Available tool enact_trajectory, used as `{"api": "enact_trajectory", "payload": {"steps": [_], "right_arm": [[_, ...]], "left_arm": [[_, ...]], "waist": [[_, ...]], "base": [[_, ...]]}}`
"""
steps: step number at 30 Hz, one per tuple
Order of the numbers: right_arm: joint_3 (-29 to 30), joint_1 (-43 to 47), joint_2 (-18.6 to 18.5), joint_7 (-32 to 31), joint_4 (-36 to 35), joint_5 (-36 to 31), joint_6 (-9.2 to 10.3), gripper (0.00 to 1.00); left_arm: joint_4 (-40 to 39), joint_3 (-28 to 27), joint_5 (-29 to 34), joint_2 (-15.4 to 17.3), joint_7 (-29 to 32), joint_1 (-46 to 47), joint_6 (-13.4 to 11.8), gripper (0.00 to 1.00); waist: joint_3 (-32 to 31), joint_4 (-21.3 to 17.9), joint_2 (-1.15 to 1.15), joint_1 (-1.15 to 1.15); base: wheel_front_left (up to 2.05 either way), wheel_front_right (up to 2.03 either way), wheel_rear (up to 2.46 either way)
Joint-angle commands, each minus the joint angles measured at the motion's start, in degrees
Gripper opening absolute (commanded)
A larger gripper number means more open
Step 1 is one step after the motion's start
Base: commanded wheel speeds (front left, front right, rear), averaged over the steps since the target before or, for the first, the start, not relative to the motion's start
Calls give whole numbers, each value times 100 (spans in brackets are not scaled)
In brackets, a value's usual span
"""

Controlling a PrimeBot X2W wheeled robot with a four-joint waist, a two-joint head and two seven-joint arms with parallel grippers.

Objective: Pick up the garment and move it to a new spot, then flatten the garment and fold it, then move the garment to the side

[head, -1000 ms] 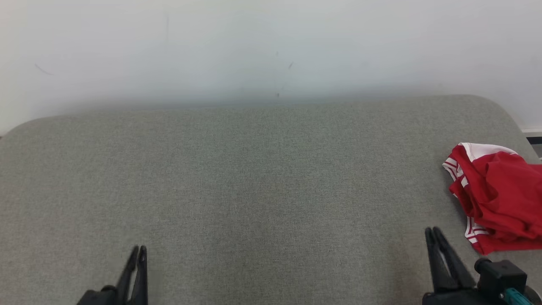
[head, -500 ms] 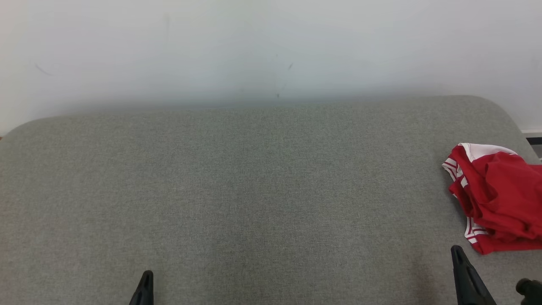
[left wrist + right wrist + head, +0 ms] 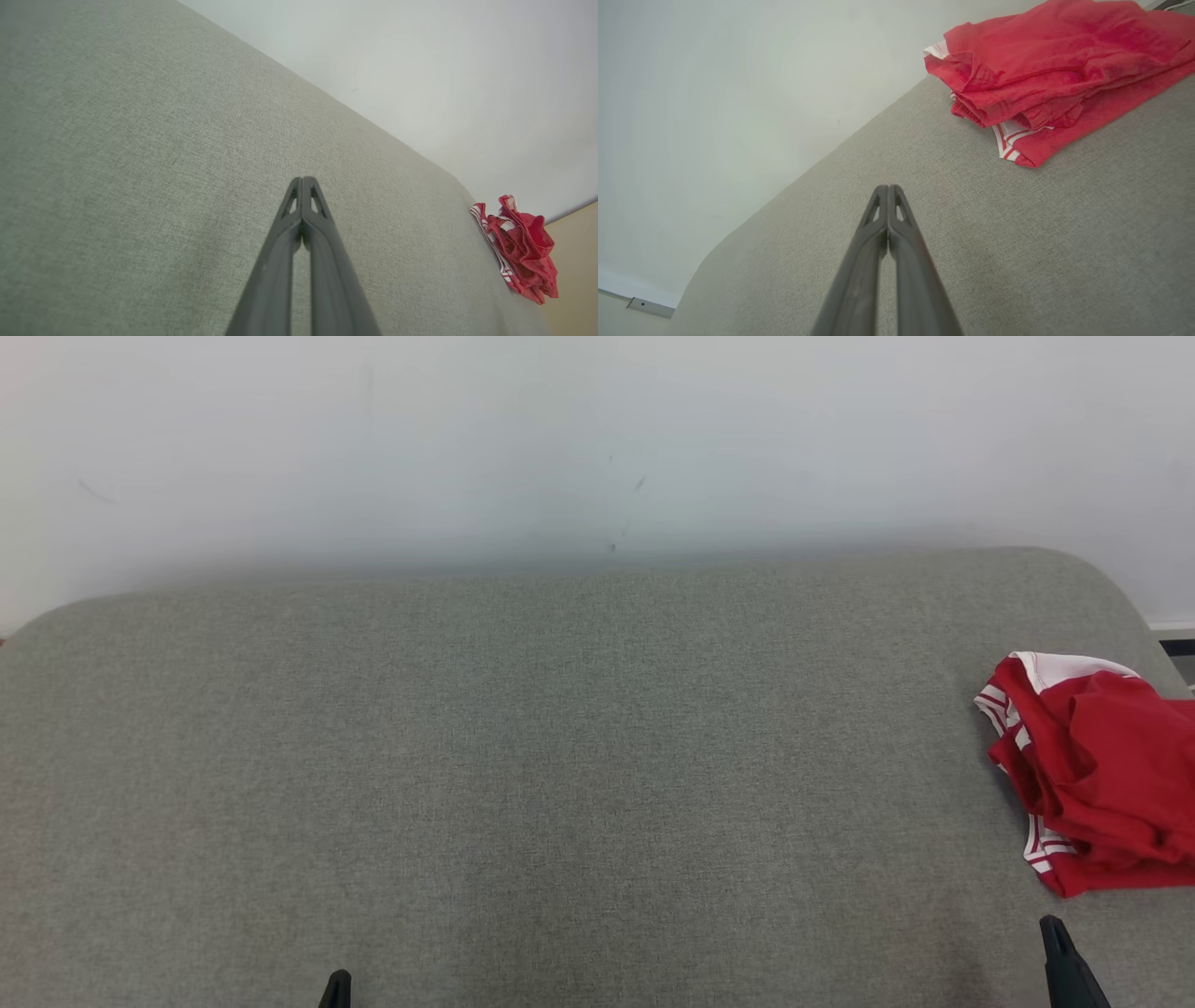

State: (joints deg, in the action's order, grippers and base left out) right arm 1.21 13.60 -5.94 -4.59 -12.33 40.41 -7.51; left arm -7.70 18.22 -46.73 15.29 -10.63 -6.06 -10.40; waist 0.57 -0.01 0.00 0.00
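Both arms have drawn back toward the near edge of the table (image 3: 560, 756) over the last second. The left gripper (image 3: 302, 179) and right gripper (image 3: 887, 187) have their jaws pressed together, empty. The red garment (image 3: 1102, 775) lies unmoved at the right edge, loosely folded as far as I can tell, so the task looks finished.

1. No text, label, brand, number or sign can be read in any of the views.
2. The crumpled red fabric garment (image 3: 1102, 775), ahead and to the right of the right tool (image 3: 1053, 930), carries white stripes along its trim but no legible lettering.
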Motion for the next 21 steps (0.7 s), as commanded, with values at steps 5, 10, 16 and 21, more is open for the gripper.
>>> {"api": "enact_trajectory", "payload": {"steps": [5,10,16,21], "right_arm": [[225,146,41,-154,-150,661,0,0],[371,252,81,-272,-181,1096,1,0],[508,356,117,-386,-212,1511,1,0],[663,470,150,-506,-246,1985,1,0]], "left_arm": [[-209,-130,-473,-70,46,-216,203,0],[-290,-187,-794,-145,76,-369,330,0],[-369,-242,-1105,-213,103,-515,454,0],[-456,-302,-1452,-295,141,-686,597,0]], "waist": [[-3,0,0,0],[-6,0,0,0],[-9,0,0,0],[-12,0,0,0]], "base": [[0,0,0],[0,0,0],[0,0,0],[0,0,0]]}}
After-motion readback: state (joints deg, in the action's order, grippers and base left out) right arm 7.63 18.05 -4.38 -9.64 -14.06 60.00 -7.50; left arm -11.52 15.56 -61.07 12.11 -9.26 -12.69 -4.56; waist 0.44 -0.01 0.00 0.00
